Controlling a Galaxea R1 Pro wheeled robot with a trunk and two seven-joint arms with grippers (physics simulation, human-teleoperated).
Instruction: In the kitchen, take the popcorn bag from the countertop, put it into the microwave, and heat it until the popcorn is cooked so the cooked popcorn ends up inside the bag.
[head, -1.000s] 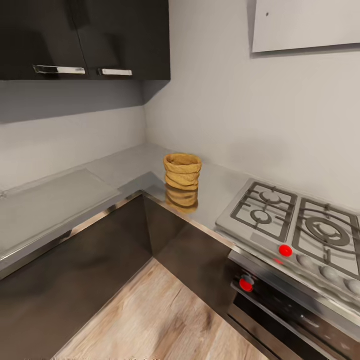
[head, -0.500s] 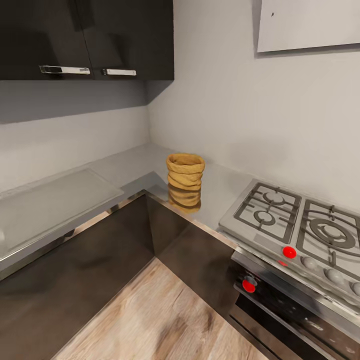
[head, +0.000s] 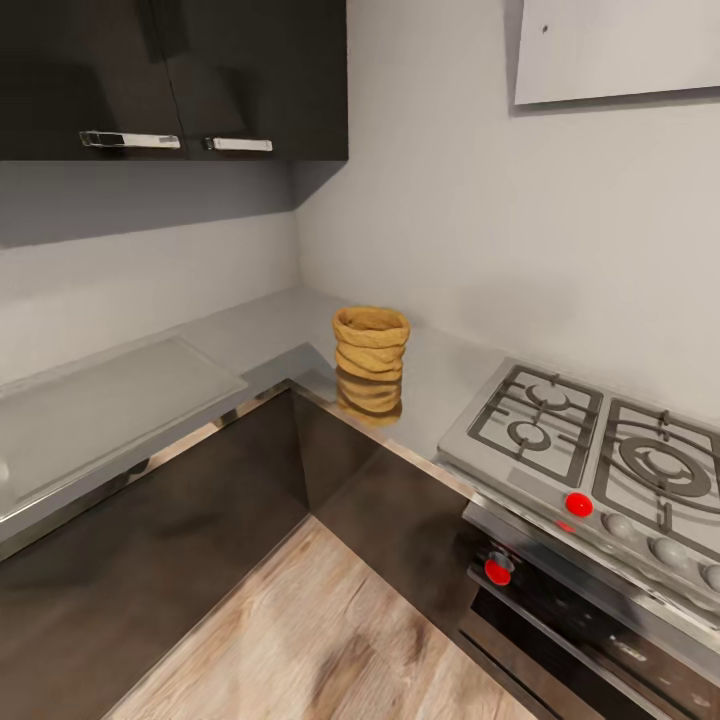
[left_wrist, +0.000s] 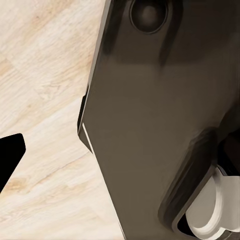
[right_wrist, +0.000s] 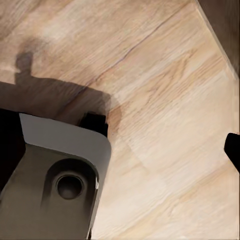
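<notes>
The grey countertop (head: 250, 335) wraps round the corner of the kitchen, glossy over dark cabinet fronts (head: 150, 540), with black wall cupboards (head: 170, 75) hanging above. To the right sits a steel gas hob (head: 590, 445) with black grates, and below it a dark oven (head: 570, 620) with a red knob. A pale wooden floor (head: 320, 640) runs up to the cabinets. The tan popcorn bag (head: 371, 346) stands upright on the countertop at the inner corner, near the hob but apart from it, its mouth open upward. Both wrist views look down at floorboards and the robot's dark base (left_wrist: 155, 125); whether either pincer is released or clenched, I cannot tell.
</notes>
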